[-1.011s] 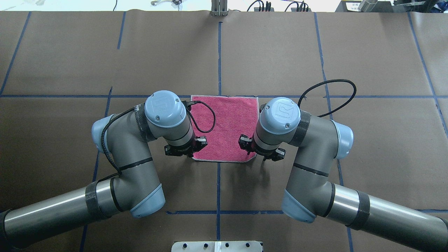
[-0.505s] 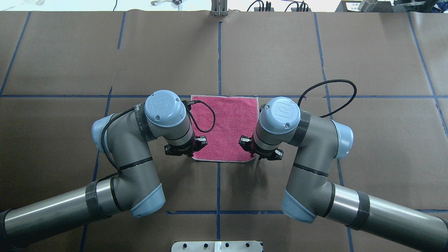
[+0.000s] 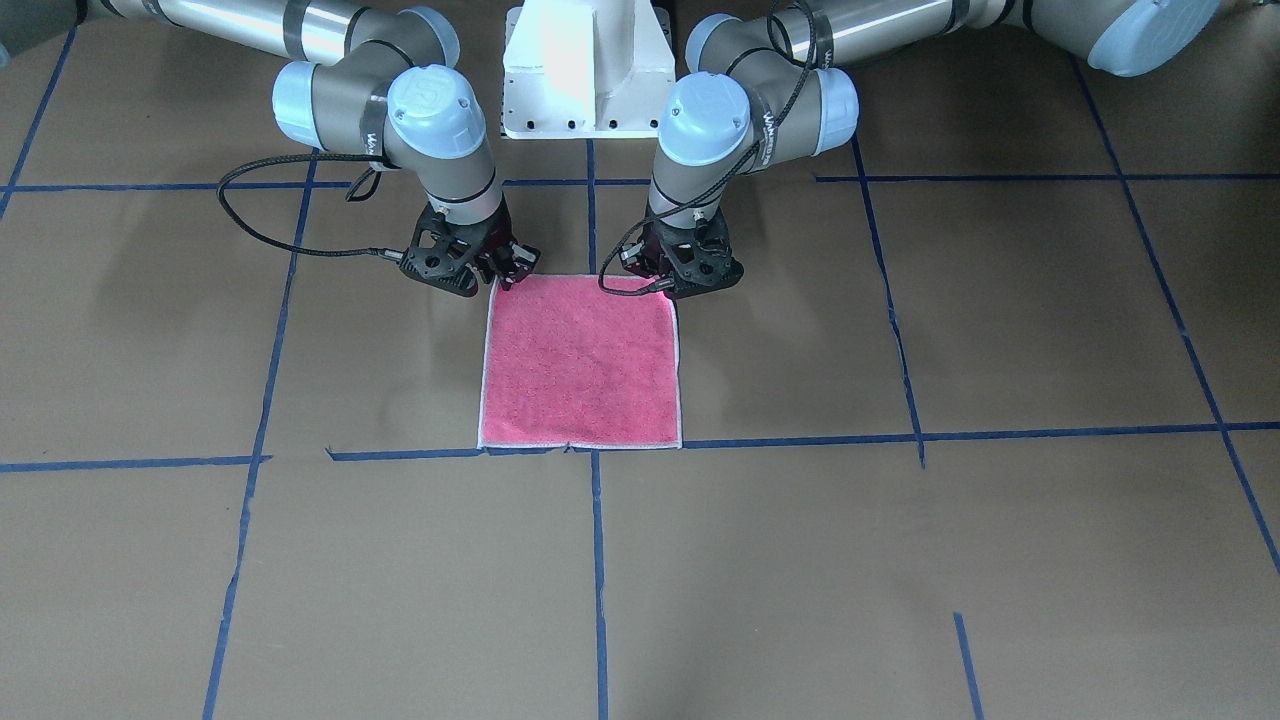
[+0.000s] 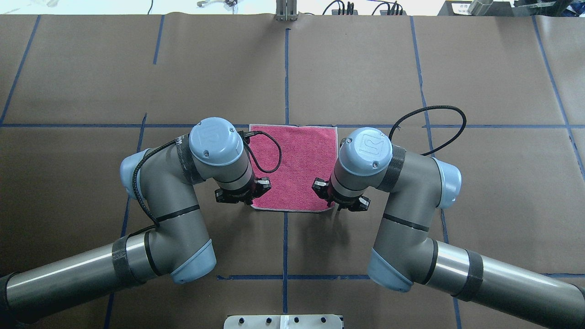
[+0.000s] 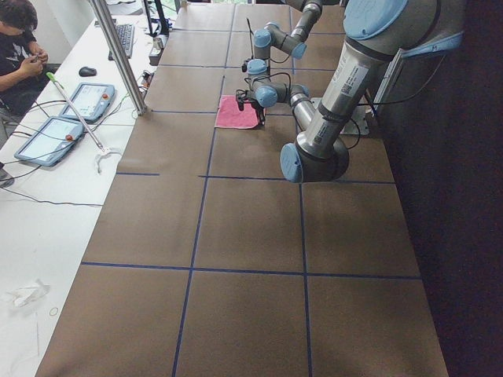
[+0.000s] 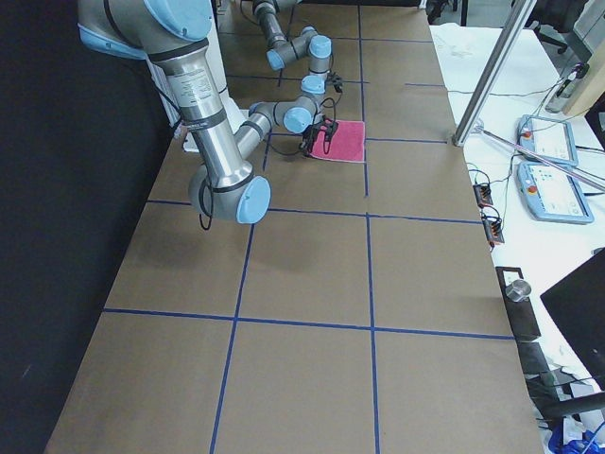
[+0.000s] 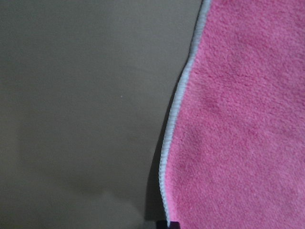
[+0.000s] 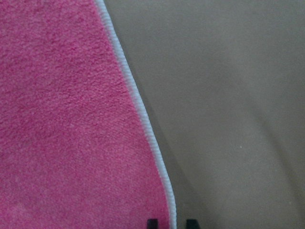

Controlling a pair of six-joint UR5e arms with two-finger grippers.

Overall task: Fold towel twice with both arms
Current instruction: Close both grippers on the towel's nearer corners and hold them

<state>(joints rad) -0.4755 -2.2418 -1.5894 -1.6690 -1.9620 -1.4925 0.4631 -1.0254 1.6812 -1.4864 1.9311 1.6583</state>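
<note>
The towel (image 3: 580,365) lies flat on the brown table, pink face up, with a whitish border; it also shows in the overhead view (image 4: 297,160). My left gripper (image 4: 251,202) is down at the towel's near left corner and looks shut on the towel's edge (image 7: 174,124). My right gripper (image 4: 336,204) is down at the near right corner. Its two fingertips (image 8: 151,223) stand close on either side of the border (image 8: 143,119), not yet shut on the towel. In the front view the left gripper (image 3: 668,290) is on the right and the right gripper (image 3: 505,280) on the left.
The white base pedestal (image 3: 585,70) stands behind the towel, between the arms. Blue tape lines (image 4: 285,68) cross the table. A metal post (image 4: 285,11) stands at the far edge. A side table with tablets (image 5: 47,129) and a seated person (image 5: 20,39) lies beyond it.
My right gripper's jaws have narrowed onto the towel's near right corner. The left arm and the towel have not visibly moved.
</note>
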